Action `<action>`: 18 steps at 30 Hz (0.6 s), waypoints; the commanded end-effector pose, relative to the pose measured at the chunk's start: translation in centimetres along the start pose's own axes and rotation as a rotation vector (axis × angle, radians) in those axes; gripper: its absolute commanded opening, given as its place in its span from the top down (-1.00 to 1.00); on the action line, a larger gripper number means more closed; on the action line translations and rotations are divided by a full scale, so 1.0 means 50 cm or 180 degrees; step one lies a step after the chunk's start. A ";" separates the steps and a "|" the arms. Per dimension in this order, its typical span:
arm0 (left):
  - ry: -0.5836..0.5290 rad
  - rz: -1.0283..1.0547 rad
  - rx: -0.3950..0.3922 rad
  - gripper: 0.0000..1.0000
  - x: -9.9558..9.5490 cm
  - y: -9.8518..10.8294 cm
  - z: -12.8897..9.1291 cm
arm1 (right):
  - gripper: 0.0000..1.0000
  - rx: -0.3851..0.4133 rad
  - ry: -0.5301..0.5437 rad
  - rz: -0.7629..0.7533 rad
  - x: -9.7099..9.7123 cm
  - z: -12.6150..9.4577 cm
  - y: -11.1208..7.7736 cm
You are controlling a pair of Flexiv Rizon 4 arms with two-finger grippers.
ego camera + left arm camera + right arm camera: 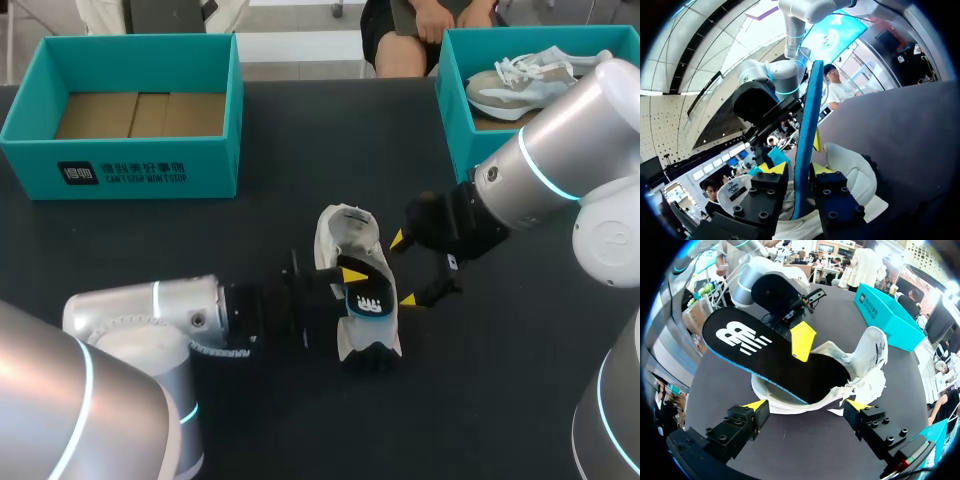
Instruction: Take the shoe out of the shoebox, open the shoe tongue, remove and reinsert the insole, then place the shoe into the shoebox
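Note:
A white shoe [345,232] lies on the black table between my two grippers. Its black insole [369,305], with a white logo and a blue edge, is partly inside the shoe and the logo end sticks out. My left gripper [354,285] straddles that free end. In the left wrist view the insole [807,125] stands edge-on between the fingers of the left gripper [797,169], with a small gap on each side. My right gripper [404,270] is wide open just right of the shoe. In its own view the right gripper [807,406] faces the shoe [867,352] and insole [755,347].
A teal shoebox [120,172] with a bare cardboard floor stands at the back left. A second teal box [452,110] at the back right holds another pale shoe [520,80], just behind my right arm.

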State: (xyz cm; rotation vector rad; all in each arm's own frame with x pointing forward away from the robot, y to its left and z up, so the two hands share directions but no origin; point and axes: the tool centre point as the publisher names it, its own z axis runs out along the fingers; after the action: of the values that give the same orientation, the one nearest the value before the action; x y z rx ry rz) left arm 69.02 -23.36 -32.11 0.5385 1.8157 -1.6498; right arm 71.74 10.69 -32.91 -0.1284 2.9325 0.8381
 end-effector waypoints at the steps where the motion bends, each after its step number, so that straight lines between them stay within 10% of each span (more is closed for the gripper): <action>1: 0.0049 -0.0030 -0.0015 1.00 0.010 0.006 0.003 | -1.00 0.0009 -0.0005 0.0002 0.001 0.001 0.001; 18: 0.0100 -0.0038 -0.0235 1.00 0.005 0.074 0.008 | -1.00 0.0009 -0.0005 0.0002 0.001 0.001 0.001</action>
State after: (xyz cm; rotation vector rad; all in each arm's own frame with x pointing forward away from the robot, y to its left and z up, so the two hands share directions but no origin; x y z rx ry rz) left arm 71.23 -23.08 -34.73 0.5218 1.8867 -1.5900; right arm 71.74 10.68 -32.91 -0.1284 2.9325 0.8380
